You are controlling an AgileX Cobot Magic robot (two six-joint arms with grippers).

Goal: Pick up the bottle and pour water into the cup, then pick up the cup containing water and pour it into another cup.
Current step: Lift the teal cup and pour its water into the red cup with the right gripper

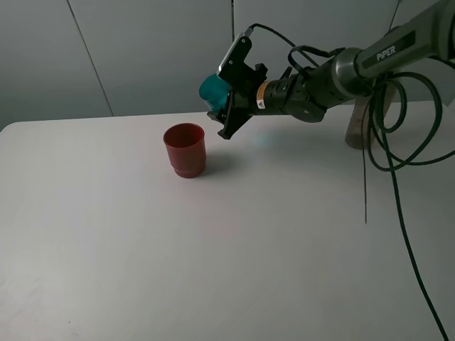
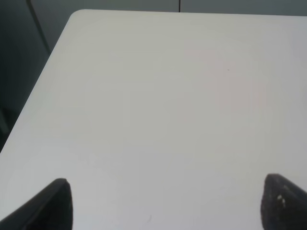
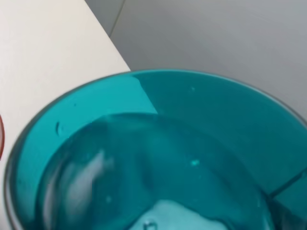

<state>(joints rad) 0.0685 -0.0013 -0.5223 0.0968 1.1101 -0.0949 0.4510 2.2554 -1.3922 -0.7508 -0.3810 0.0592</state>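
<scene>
Right pincer (image 1: 222,99) clamped on tilted cup (image 1: 210,89) at its wall, red cup (image 1: 185,149) just below; cup likely light, stiff, slippery.

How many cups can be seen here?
2. A small dark red plastic cup stands on the white table; a translucent teal plastic tumbler is held tilted by the right pincer.

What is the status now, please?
Right gripper shut on teal cup, raised, tilted near red cup. Left gripper open. Nothing in the way.

The right arm (image 1: 398,46) bears the white word "PIPER".
</scene>
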